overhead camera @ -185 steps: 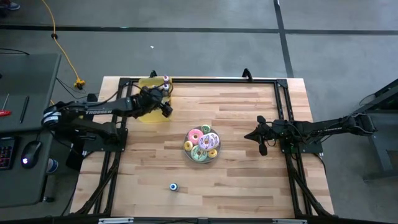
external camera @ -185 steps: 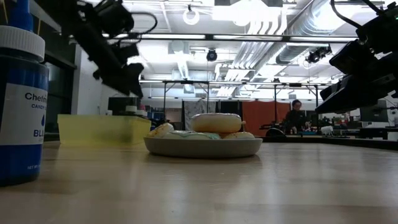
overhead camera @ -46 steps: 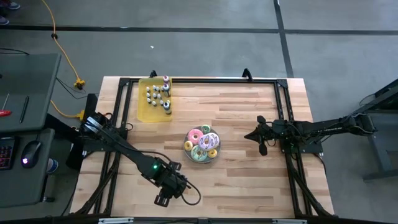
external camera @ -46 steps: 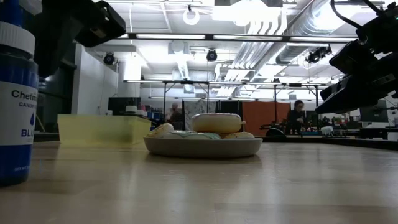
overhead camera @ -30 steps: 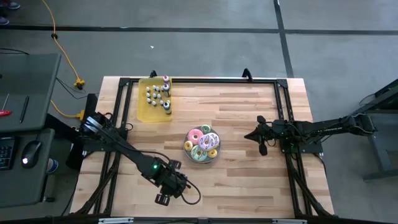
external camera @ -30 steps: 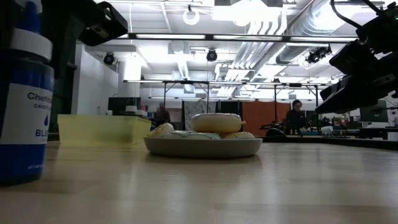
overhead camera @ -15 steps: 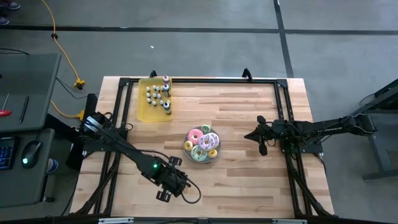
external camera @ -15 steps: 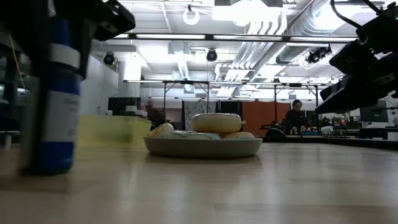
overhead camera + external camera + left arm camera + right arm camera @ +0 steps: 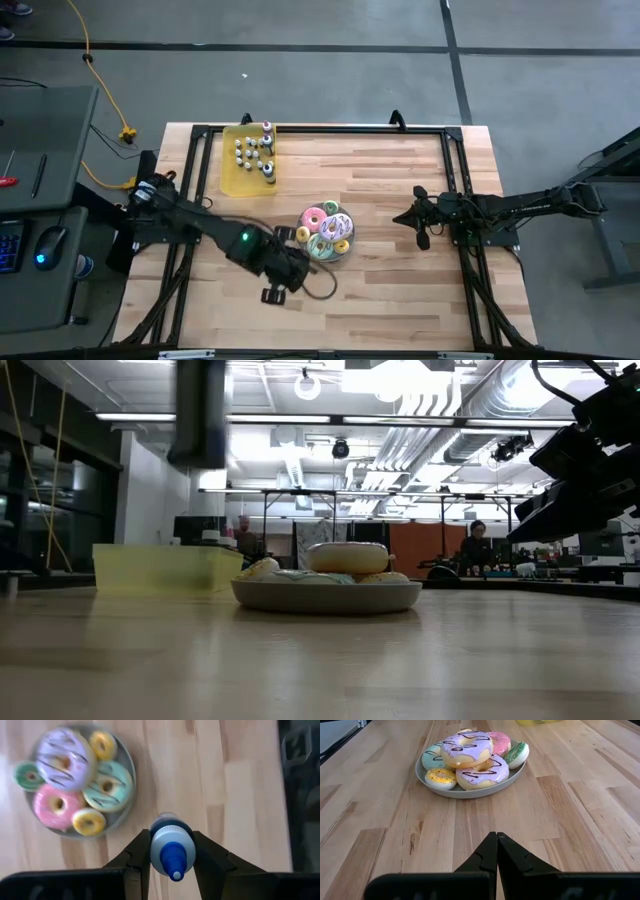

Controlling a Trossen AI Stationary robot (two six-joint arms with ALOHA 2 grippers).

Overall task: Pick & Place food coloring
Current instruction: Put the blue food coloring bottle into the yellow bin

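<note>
The left gripper (image 9: 172, 852) is clamped on 1 blue-capped food coloring bottle (image 9: 170, 846), carried clear of the wooden table (image 9: 400, 200), near the front and just left of the plate of doughnuts (image 9: 325, 233). So the pick looks done for this bottle; the placing is left. Farther back, at the table's far left corner, the yellow tray (image 9: 232, 175) already holds about 12 small bottles (image 9: 254, 153), which I judge to be where this 1 goes.

The left arm reaches in from the left edge, wrist pointing down at the table. The right gripper (image 9: 496, 851) waits at the right side with its fingers together, empty, pointing toward the plate.
</note>
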